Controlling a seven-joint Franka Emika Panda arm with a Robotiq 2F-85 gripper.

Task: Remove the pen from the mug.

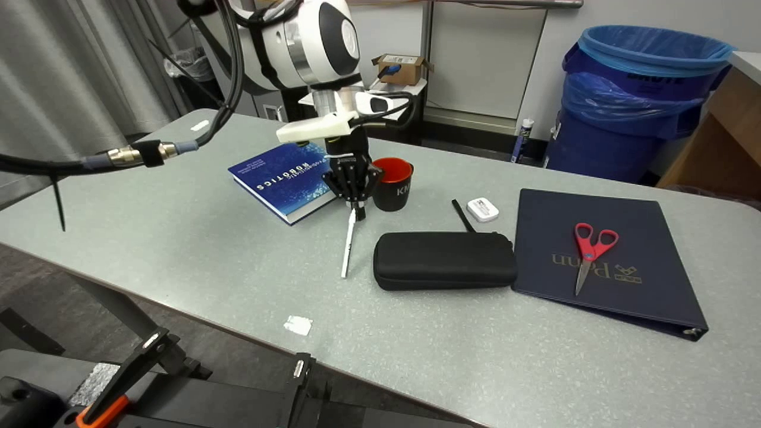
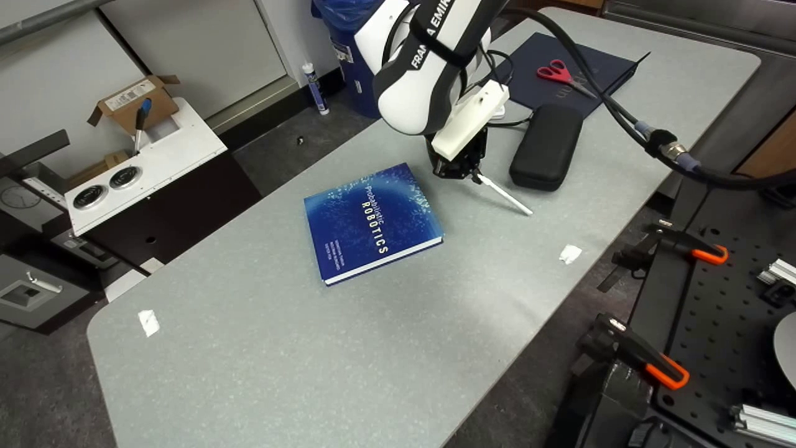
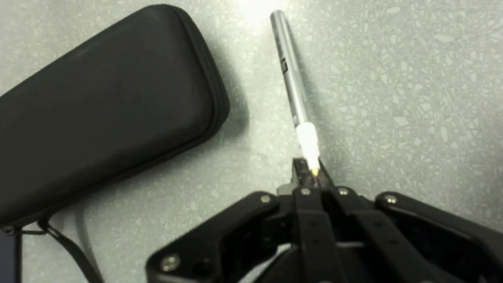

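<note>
The pen [image 1: 349, 244] is thin and whitish-silver, and lies outside the mug. In the wrist view the pen [image 3: 290, 70] points away from me, its white end and yellowish tip between my fingertips. My gripper [image 3: 313, 169] is shut on that tip end. In both exterior views the gripper [image 1: 357, 211] is low over the table and the pen [image 2: 507, 196] slants from the fingertips toward the table. I cannot tell whether its far end touches. The mug [image 1: 391, 193], black outside and red inside, stands upright just beside the gripper; it is hidden in the exterior view with the gripper [image 2: 477, 177].
A black zip case [image 1: 445, 260] lies close to the pen. A blue book [image 1: 285, 178] lies on the gripper's other side. A white small box [image 1: 483, 210], a dark binder [image 1: 606, 238] and red-handled scissors [image 1: 588, 249] lie farther along the table [image 1: 196, 238].
</note>
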